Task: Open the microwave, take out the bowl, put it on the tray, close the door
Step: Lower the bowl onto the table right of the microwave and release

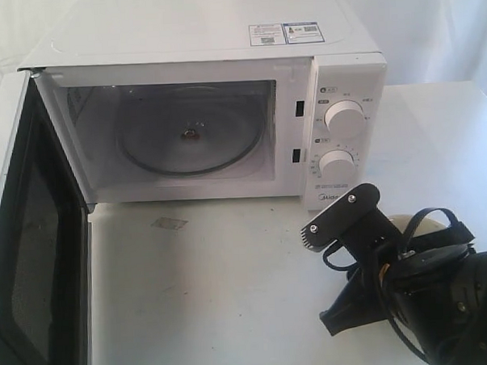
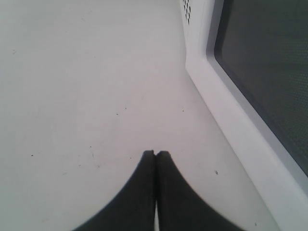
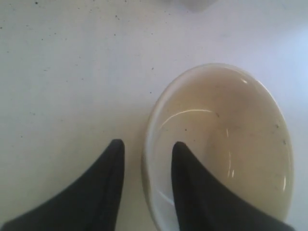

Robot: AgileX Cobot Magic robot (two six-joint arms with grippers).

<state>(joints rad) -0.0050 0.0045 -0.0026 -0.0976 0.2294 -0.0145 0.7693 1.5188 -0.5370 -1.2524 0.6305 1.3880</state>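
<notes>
Door (image 1: 24, 240) swung open; left gripper (image 2: 155, 153) pressed together (high over tabletop (image 2: 72, 96)); right gripper (image 3: 144, 144) spread astride bowl (image 3: 231, 139) rim.

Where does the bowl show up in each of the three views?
Exterior view: the bowl is at the lower right, mostly hidden behind the right arm.
Left wrist view: not in it.
Right wrist view: the bowl is seen close up, with the right claw straddling its rim.
Shared landmark: the white table shows in all three.
</notes>
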